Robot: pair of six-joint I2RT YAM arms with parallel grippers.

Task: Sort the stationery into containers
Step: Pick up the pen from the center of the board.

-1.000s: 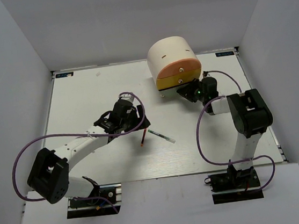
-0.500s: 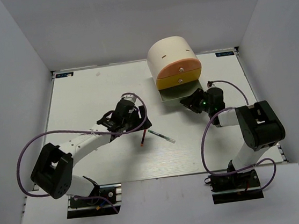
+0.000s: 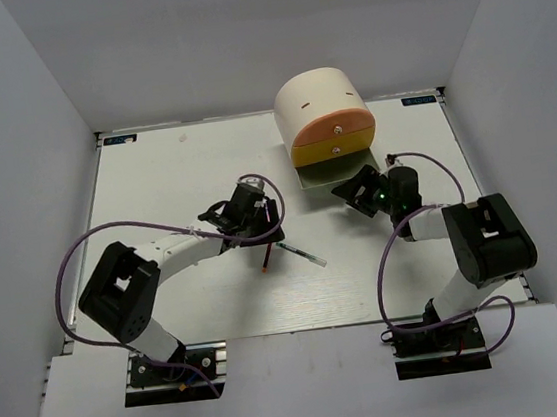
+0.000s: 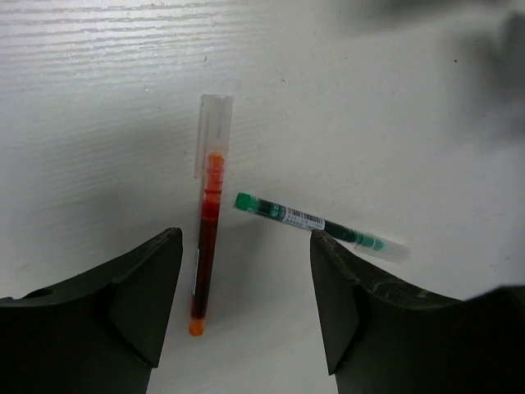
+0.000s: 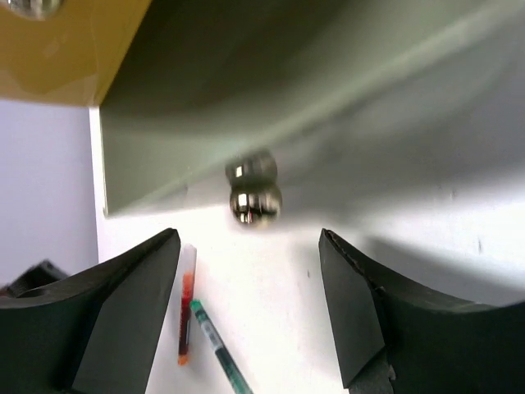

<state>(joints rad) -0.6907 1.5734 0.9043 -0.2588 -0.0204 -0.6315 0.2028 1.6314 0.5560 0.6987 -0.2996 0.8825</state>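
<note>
We see the red pen (image 4: 207, 254) and clear pen (image 4: 316, 223) lying nearly touching mid-table (image 3: 155, 182), beneath the open left tool (image 4: 244, 246). By the far edge, the organiser's (image 3: 316, 98) pale green drawer (image 3: 330, 173) stands pulled out, its knob (image 5: 255, 197) just ahead of the open right tool (image 5: 248, 242).

The organiser (image 3: 324, 113) stands at the far side of the table (image 3: 155, 182), right of centre, with its bottom drawer (image 3: 333, 173) drawn out toward the near edge. The right gripper (image 5: 250, 238) sits just in front of that drawer's knob (image 5: 256, 203). Near the table's middle, left of and before the drawer, lie two pens: the left pen (image 4: 209, 238), and the right pen (image 4: 316, 223) slanting just beside it, not touching. The left gripper (image 4: 244, 246) hangs over both.
</note>
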